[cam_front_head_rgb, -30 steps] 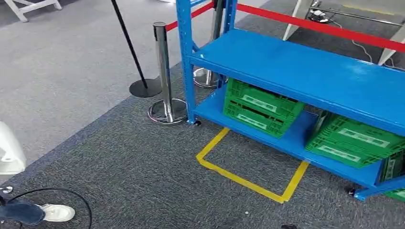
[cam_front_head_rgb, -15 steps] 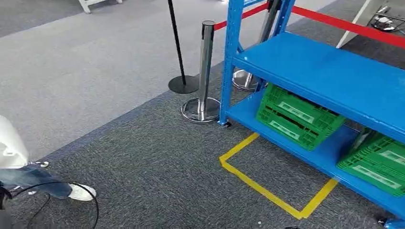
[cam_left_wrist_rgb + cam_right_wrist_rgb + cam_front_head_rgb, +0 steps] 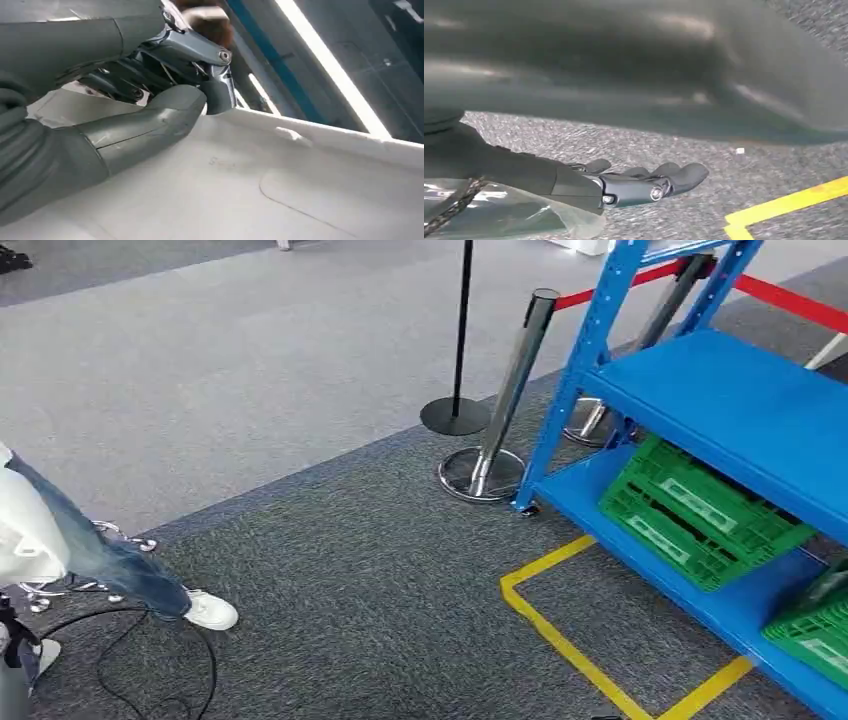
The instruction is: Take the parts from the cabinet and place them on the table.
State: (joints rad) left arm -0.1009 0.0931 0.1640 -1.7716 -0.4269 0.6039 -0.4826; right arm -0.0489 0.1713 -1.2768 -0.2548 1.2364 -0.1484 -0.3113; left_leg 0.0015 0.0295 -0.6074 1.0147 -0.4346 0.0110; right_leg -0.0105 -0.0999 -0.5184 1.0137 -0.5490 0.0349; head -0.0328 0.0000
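Left hand (image 3: 165, 95) grips something white; right hand (image 3: 639, 182) fingers extended.

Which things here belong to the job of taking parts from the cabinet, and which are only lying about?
For the job:
- blue cabinet
- green crates on its bottom shelf
- white part that the left hand holds
- right hand

Lying about:
- chrome barrier post
- black stand
- red belt
- yellow floor tape
- black cable
- person's leg
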